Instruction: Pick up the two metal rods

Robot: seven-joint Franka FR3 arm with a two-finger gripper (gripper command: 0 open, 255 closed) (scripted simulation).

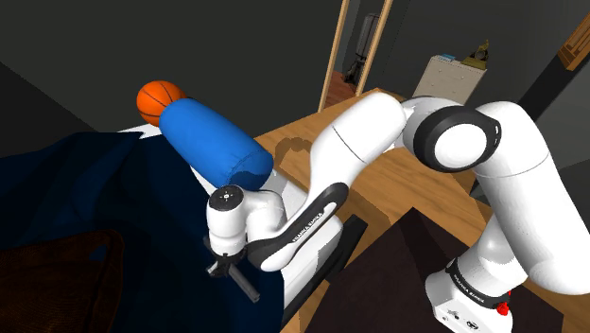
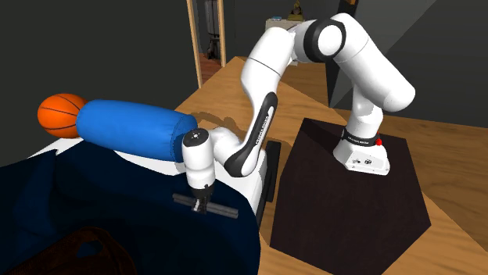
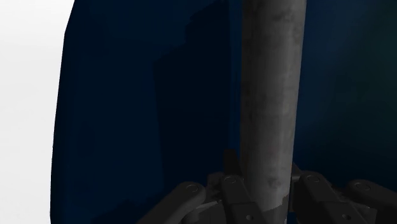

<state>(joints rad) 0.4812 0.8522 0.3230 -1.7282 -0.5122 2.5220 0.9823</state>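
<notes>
Wrist view: tool pinches a grey rod, while arm lettering is too small to read.

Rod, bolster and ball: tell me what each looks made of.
Rod: likely metal; dull grey, matte, with mottled scuffs along it.
Bolster: probably fabric; matte blue, with soft folds at its end.
Ball: seems to be rubber; orange with dark seams, like a basketball.
</notes>
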